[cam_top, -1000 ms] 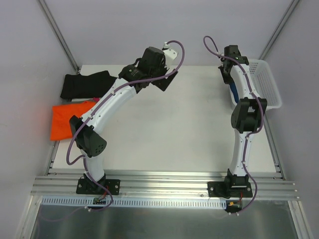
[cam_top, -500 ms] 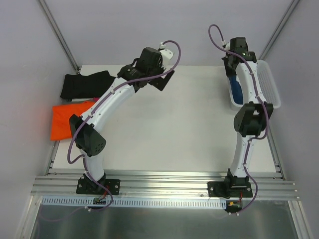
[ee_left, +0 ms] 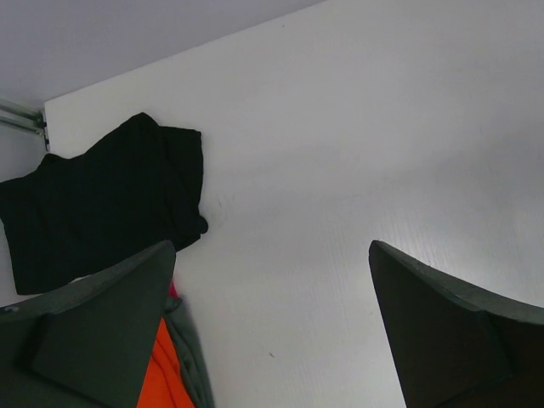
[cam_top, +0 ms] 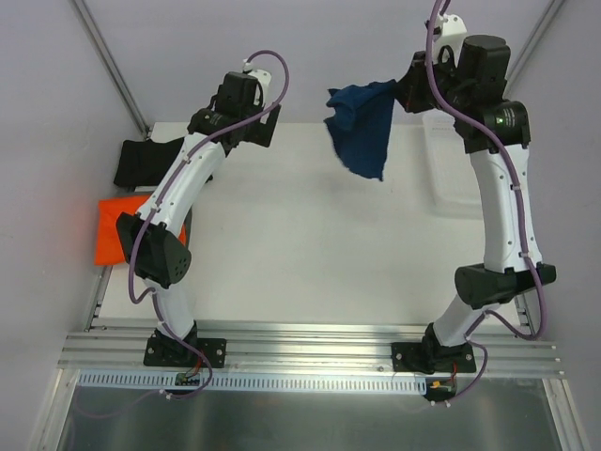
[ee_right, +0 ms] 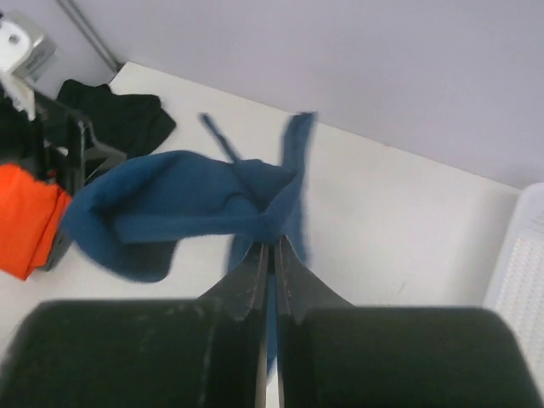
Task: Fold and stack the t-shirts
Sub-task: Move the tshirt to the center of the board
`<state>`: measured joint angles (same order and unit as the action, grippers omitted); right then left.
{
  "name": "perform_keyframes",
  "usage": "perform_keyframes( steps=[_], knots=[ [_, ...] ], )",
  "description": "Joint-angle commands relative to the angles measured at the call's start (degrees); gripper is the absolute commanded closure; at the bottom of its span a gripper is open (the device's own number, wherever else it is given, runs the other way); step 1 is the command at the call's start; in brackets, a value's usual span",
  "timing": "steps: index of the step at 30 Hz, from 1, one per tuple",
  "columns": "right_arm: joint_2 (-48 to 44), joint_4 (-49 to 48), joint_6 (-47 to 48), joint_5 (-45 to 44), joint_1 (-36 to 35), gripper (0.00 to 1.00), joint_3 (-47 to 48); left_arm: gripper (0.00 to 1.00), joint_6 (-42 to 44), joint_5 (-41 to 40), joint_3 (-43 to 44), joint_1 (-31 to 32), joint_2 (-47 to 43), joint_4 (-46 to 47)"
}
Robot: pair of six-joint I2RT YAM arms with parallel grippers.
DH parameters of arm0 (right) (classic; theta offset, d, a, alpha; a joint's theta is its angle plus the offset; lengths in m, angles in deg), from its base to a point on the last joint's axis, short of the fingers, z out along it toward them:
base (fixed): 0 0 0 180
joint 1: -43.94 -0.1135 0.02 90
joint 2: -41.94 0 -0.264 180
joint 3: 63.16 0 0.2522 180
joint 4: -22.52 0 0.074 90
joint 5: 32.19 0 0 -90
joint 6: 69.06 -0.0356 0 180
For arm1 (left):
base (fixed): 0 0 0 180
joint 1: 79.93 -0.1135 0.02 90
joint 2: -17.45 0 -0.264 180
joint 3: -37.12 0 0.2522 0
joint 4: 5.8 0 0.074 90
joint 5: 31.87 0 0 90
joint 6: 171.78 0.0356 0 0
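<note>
You see the navy t-shirt [ee_right: 170, 204] smeared by blur in the right wrist view, its edges soft, and the white lattice basket [ee_right: 520, 263] is cut off by that picture's right edge. From above, the left arm [cam_top: 185, 183] covers part of the orange t-shirt [cam_top: 117, 230] and of the black t-shirt [cam_top: 141, 162], and your left wrist view crops both at its edges.

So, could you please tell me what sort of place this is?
Probably a robotics lab test cell: left arm and right arm bolted to an aluminium rail, a white table, plain grey panels around.
</note>
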<state>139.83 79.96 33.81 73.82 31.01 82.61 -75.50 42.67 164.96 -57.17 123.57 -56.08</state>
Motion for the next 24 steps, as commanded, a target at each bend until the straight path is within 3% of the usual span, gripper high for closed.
perform_keyframes(
  steps=[1, 2, 3, 5, 6, 7, 12, 20, 24],
  knots=[
    [-4.0, 0.0, -0.4, 3.8, 0.4, 0.99, -4.9, 0.01, -1.2, -3.3, 3.5, -0.9, 1.1, 1.6],
    [-4.6, 1.0, 0.8, 3.0, 0.7, 0.93, -9.7, 0.01, -1.4, -3.6, 4.3, -0.9, 1.9, 1.6],
    [-5.3, 2.4, 2.0, 2.4, 1.1, 0.80, -12.5, 0.01, -1.4, -3.7, 4.7, -0.9, 2.1, 1.6],
    [-7.4, 4.4, 4.3, 1.0, 2.9, 0.44, -20.6, 0.01, -1.4, -4.0, 5.5, -0.9, 2.6, 1.6],
    [-8.0, 4.6, 4.4, 0.1, 3.3, 0.19, -22.7, 0.01, -1.3, -4.1, 5.8, -0.9, 2.7, 1.6],
    [-8.5, 4.6, 4.7, -0.7, 4.0, 0.14, -24.6, 0.01, -1.4, -4.5, 5.9, -0.9, 2.8, 1.7],
    [-8.5, 3.5, 2.8, 3.5, 3.3, 0.11, -26.1, 0.01, -1.0, -5.3, 5.5, -1.0, 2.5, 1.8],
    [1.4, 6.5, 3.7, 5.0, -11.4, 0.16, -23.5, 0.01, 0.7, -2.6, 3.2, -2.7, 0.0, 1.4],
    [10.2, 7.0, 2.6, 5.0, -17.1, 0.17, -23.1, 0.01, 0.7, -5.1, 1.6, -3.0, -1.1, 1.3]
  ],
)
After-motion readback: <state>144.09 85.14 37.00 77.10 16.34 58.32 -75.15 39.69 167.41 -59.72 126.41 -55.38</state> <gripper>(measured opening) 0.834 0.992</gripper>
